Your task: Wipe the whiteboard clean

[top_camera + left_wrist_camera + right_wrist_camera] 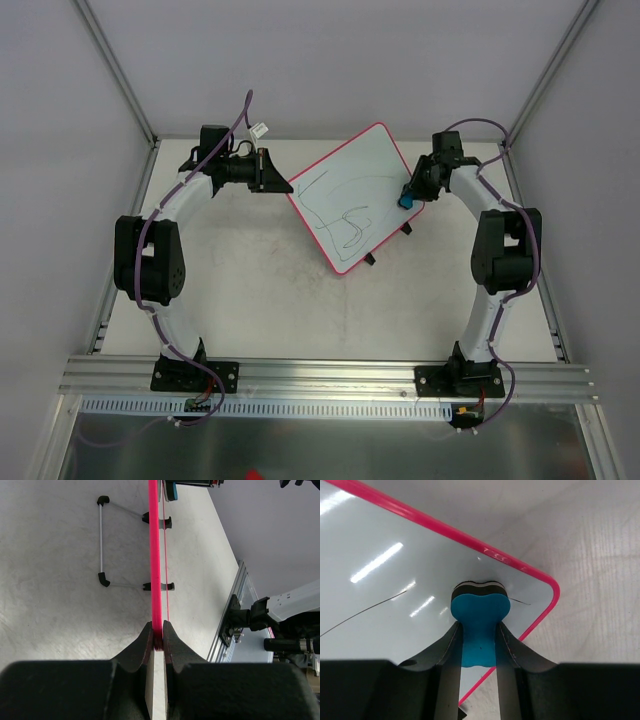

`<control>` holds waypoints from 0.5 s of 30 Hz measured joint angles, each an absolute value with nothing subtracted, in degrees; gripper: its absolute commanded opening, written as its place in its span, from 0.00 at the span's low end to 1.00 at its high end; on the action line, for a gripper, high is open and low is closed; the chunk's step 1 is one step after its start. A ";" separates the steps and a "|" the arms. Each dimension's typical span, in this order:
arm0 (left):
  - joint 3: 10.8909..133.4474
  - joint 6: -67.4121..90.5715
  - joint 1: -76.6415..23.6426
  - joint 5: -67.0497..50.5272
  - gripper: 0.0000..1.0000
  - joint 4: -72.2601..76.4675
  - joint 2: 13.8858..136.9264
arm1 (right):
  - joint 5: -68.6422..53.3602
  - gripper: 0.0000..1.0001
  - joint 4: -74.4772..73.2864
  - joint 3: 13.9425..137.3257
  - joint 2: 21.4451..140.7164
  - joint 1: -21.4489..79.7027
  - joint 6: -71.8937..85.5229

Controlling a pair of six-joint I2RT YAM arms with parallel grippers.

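Toward the far middle of the bench (250,290) sits the whiteboard (350,195), turned diamond-wise to the table edges, pink-red rim all round. Dark scribbled lines (345,215) cross its middle and lower half. Small black feet (370,260) stick out from its near-right edge. Cannot tell whether the board lies flat or is raised.

Left wrist view: board seen edge-on (155,555). Left fingers (142,645) are closed on the rim, pinching it between the tips; from above this grip is at the board's left corner (268,172). A thin wire stand (101,540) with black ends lies beside the board's back.

Right wrist view: right fingers (447,655) clamp a blue bone-shaped eraser (480,625) at its waist. Its dark pad presses on the white surface (395,580) near a rounded corner, touching the end of a thin pen line. From above, the eraser (408,198) is at the board's right corner.
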State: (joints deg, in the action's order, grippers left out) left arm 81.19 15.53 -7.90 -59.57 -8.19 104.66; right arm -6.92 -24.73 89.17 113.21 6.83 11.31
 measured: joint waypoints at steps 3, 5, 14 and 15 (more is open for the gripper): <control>81.21 15.53 -7.90 -59.57 0.00 -8.45 104.68 | -8.01 0.00 -24.23 89.49 113.21 7.03 11.33; 81.21 15.53 -7.90 -59.57 0.00 -8.51 104.68 | -8.32 0.00 -24.03 89.60 113.21 7.05 11.33; 81.23 15.51 -7.90 -59.57 0.00 -8.64 104.68 | -8.60 0.00 -20.18 85.25 111.81 6.28 14.76; 81.23 15.42 -7.90 -59.57 0.00 -8.71 104.68 | -8.47 0.00 -19.92 84.07 111.28 6.02 15.27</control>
State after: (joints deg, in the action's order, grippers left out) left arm 81.23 15.42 -7.90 -59.57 -8.71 104.68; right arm -8.47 -19.92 84.07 111.28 6.02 15.27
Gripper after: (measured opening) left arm 0.049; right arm 0.312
